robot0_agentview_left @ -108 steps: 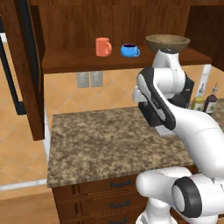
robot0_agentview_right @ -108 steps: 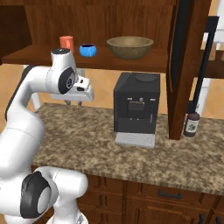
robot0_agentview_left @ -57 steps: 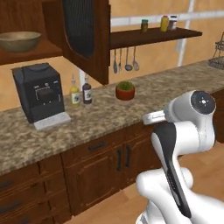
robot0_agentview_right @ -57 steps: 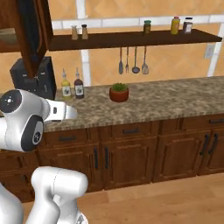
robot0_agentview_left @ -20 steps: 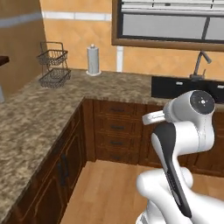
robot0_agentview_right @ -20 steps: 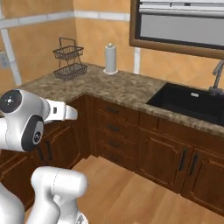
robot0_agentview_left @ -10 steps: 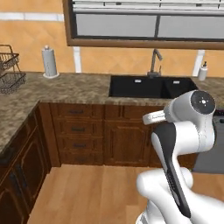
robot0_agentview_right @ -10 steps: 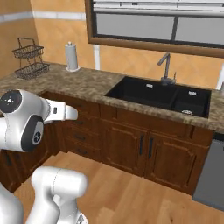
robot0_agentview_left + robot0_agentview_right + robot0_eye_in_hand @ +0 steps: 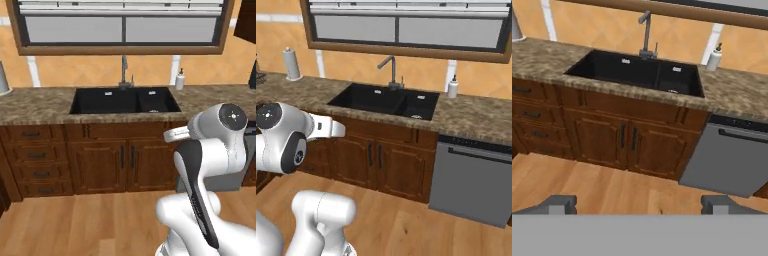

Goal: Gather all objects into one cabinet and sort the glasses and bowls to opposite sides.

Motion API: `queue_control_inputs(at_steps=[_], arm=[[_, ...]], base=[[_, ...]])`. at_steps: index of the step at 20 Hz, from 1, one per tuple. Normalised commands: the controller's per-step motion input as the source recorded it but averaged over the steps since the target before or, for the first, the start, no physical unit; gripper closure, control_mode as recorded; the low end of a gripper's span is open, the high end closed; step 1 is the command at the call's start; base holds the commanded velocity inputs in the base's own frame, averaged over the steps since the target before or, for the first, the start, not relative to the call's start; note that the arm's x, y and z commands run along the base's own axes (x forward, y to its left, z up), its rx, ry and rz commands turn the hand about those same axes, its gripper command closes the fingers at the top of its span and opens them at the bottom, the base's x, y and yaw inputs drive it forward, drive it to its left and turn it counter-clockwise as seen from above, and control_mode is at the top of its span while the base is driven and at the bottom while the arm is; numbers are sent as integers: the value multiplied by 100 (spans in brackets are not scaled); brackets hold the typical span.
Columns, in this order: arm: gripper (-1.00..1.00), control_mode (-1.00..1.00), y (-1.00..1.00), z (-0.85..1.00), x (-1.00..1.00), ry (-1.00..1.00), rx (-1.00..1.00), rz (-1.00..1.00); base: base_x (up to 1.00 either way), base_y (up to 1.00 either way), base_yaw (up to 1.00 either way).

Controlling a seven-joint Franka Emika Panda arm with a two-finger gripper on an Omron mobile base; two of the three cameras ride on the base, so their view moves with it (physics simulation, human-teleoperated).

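The two-finger gripper point(image 9: 639, 202) shows as two small dark grey finger tips point(image 9: 558, 203) at the bottom of the hand view; they stand wide apart, released, with nothing between them, above the light wooden plank floor point(image 9: 602, 187). The mug, cups, bowl and wall cabinet of the task are not among the things seen here, so their place cannot be told. Ahead of the fingers stands a reddish-brown wooden base cabinet with two doors point(image 9: 627, 145), each door with one thin dark vertical handle. Above it lies a speckled brown stone counter point(image 9: 542, 57), and one black sink with two basins point(image 9: 637, 72) is set in it. One grey metal faucet with a curved neck point(image 9: 645, 32) rises behind the sink. One small white soap bottle point(image 9: 714, 57) stands on the counter beyond the right finger. Below that is one flat grey dishwasher front with a dark bar handle point(image 9: 732, 160). Beyond the left finger is a drawer unit point(image 9: 35, 162) with four drawers. One white paper towel roll point(image 9: 290, 64) stands far on the left side. One wide window with a brown wooden frame point(image 9: 406, 30) is on the orange wall.
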Motion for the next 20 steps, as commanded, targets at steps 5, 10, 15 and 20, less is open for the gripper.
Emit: queue_control_inputs(at_steps=[5,10,15,20], arm=[[-100,100,0,0,0,0,0,0],[-100,100,0,0,0,0,0,0],[-100,100,0,0,0,0,0,0],[-100,100,0,0,0,0,0,0]], base=[[12,-95,-32],[21,-94,-34],[60,-64,-49],[55,-43,-43]])
